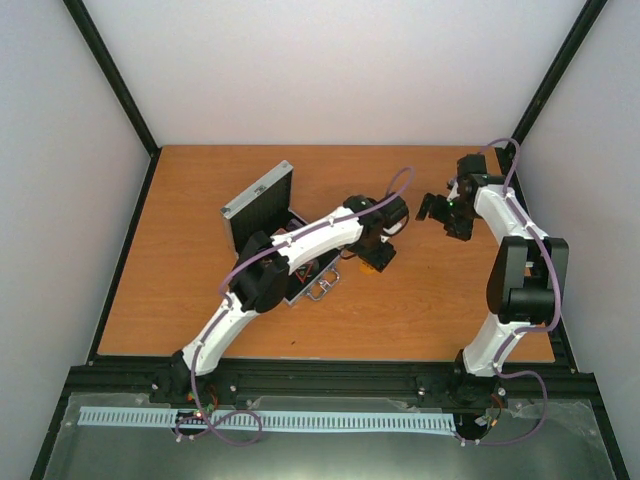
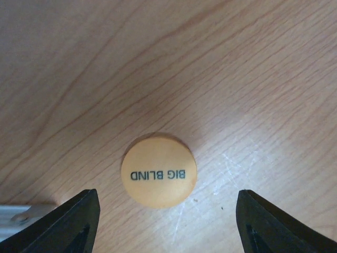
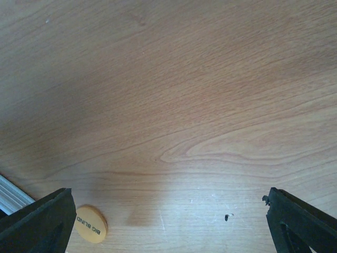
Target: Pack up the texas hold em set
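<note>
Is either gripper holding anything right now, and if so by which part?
Nothing is held. The left gripper is open, the orange BIG BLIND disc lying on the table between its fingers, untouched; the right gripper is open and empty.

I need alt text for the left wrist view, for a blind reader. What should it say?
An orange disc printed BIG BLIND lies flat on the wooden table, between the open black fingers of the left pincer. The silver edge of the case shows at the lower left corner.
</note>
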Controlling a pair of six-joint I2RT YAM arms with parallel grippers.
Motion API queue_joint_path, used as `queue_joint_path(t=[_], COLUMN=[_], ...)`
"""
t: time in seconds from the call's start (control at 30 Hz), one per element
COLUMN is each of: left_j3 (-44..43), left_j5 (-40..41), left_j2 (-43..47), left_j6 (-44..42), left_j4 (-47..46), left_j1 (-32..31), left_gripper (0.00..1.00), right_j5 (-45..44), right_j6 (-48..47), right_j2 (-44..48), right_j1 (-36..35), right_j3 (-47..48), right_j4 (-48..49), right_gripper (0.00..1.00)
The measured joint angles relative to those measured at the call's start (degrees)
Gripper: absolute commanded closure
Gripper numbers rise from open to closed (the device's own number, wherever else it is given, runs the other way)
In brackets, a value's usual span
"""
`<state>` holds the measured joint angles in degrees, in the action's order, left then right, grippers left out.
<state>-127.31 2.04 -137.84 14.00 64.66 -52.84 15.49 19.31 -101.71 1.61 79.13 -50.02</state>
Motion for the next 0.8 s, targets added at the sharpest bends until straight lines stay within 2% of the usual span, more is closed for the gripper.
queue_joint_path(t=[0.17,0.43,0.8], left_j3=[0.07,0.17,0.72], left_j5=[-1.27,-1.31,-0.35], left_j2=[-3.41,-4.20,-5.27], left_j6=[0.17,0.17,0.13], left_j4=[-0.46,-0.52,-1.03], left_j1=[-0.02,-0.04,-0.17], left_gripper=[0.21,0.19,0.35], right_j5=[0.13,0.96,1.55], right_j6=[0.24,0.26,0.24], right_j2=[0.00,0.00,0.00], right_j1=[1.01,1.68,1.70], right_j3=[0.35,0.26,-0.28], right_j4=[0.17,0.76,1.20], right_gripper=[0.00,0.00,0.00])
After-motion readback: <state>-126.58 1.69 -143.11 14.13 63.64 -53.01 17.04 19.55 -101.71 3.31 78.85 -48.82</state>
